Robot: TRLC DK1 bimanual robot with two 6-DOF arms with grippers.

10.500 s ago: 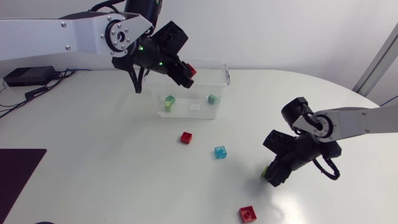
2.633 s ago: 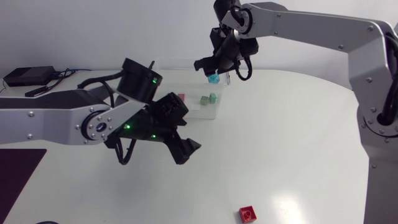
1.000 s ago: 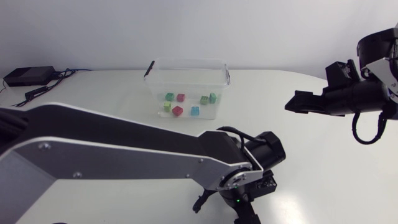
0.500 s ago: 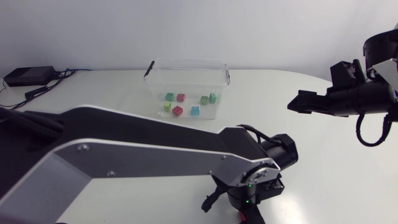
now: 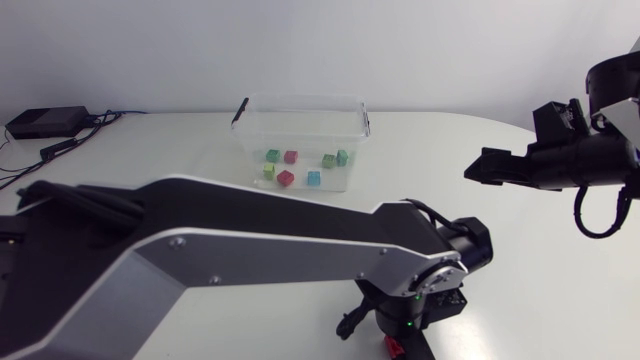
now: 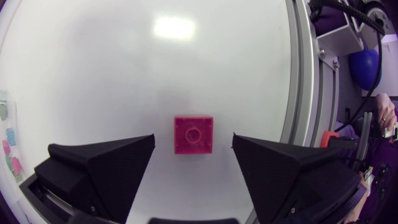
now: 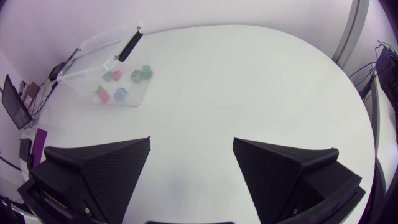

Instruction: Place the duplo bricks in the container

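Observation:
A red duplo brick [image 6: 193, 134] lies upside down on the white table, between the open fingers of my left gripper [image 6: 193, 143], which touch neither side of it. In the head view that brick [image 5: 393, 347] peeks out under the left gripper [image 5: 408, 345] at the table's front. The clear container [image 5: 352, 103] stands at the back with several coloured bricks [image 5: 286, 178] inside. My right gripper [image 5: 478, 167] hovers open and empty at the right, well above the table. Ahead of the right gripper [image 7: 191, 144], the container [image 7: 79, 65] sits far off.
A black box with cables [image 5: 45, 122] sits at the table's far left corner. The table's edge [image 6: 291, 93] runs close beside the red brick. My long left arm [image 5: 250, 250] crosses the front half of the table.
My left arm has swung further right and forward, bringing its gripper down around the red brick, with the fingers opening wider. The right arm has risen and shifted.

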